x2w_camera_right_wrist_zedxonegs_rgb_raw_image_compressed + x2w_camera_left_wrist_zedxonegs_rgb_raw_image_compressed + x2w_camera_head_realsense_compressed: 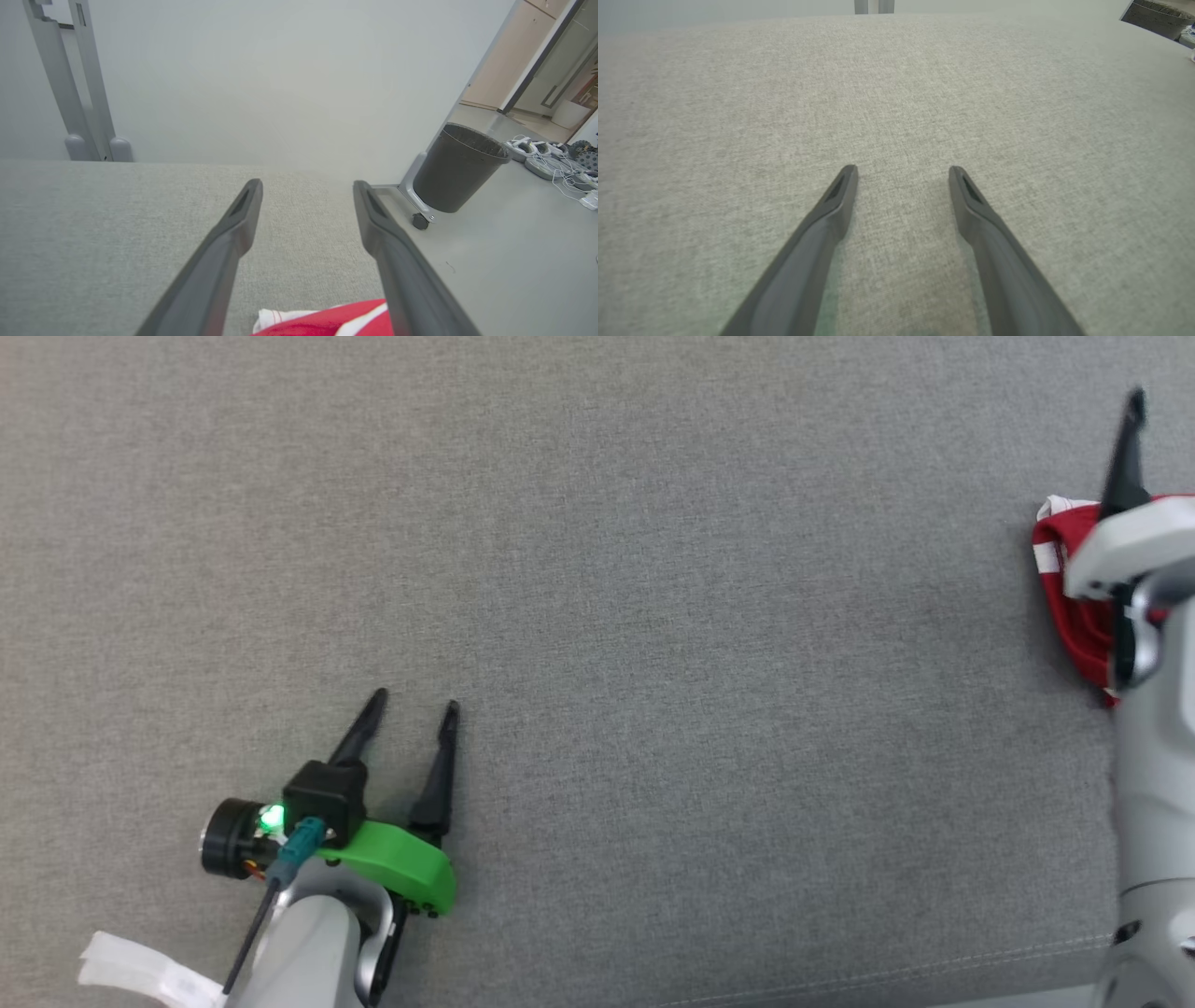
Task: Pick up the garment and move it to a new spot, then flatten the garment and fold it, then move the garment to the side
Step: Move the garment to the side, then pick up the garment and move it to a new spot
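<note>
The garment (1083, 625) is a bunched red cloth with white stripes, lying at the far right of the grey fabric surface (653, 616). My right gripper (307, 186) hovers over it, open, with nothing between its fingertips. The garment (336, 322) shows low between those fingers in the right wrist view. In the head view one dark finger (1127, 457) of that gripper rises above the pale wrist, which hides part of the garment. My left gripper (415, 702) rests open at the lower left, far from the cloth, over bare surface (902, 170).
The surface's right edge runs just beyond the garment, with floor below. A black bin (455, 172) stands on the floor there, with cables and gear (551, 158) further right. Grey metal posts (70, 84) rise behind the far edge. A white tag (140, 971) hangs by my left forearm.
</note>
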Tool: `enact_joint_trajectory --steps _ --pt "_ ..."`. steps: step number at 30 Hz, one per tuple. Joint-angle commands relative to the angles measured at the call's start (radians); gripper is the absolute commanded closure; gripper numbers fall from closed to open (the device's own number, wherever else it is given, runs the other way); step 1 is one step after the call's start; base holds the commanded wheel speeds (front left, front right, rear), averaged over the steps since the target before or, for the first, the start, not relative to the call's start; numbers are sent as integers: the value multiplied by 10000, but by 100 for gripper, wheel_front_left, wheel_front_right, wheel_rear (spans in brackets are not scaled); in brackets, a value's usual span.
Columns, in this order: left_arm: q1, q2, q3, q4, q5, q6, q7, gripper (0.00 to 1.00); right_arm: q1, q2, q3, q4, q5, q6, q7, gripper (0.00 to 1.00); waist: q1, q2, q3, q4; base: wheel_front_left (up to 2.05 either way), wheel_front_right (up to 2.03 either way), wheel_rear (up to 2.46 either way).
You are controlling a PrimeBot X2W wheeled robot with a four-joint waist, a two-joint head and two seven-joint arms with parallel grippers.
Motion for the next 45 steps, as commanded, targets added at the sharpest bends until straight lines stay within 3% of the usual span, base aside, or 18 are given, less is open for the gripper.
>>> enact_joint_trajectory --steps 1,5,11,19,34,45 --pt "87 74 183 -84 37 98 16 0 330 254 281 -480 209 -18 -26 0 0 0 -181 103 0 0 0" --pt "157 11 665 -328 37 282 15 0 1129 908 1098 -2092 1186 -18 -30 0 0 0 -537 335 0 0 0" --pt "482 -49 1193 -735 184 457 13 0 2701 1183 2233 -2952 2000 -17 -31 0 0 0 -1141 705 0 0 0" --pt "962 -104 1545 -775 183 611 12 0 4414 1215 3078 -2511 3444 -17 -34 0 0 0 -1931 1281 0 0 0" --pt "1894 -116 1695 -830 -104 884 12 0 5527 1210 3491 -2530 4281 -17 -33 0 0 0 -3382 1681 0 0 0" --pt "2059 -113 1657 -893 -134 877 12 0 5780 1213 3722 -2550 4345 -17 -35 0 0 0 -3448 2158 0 0 0"
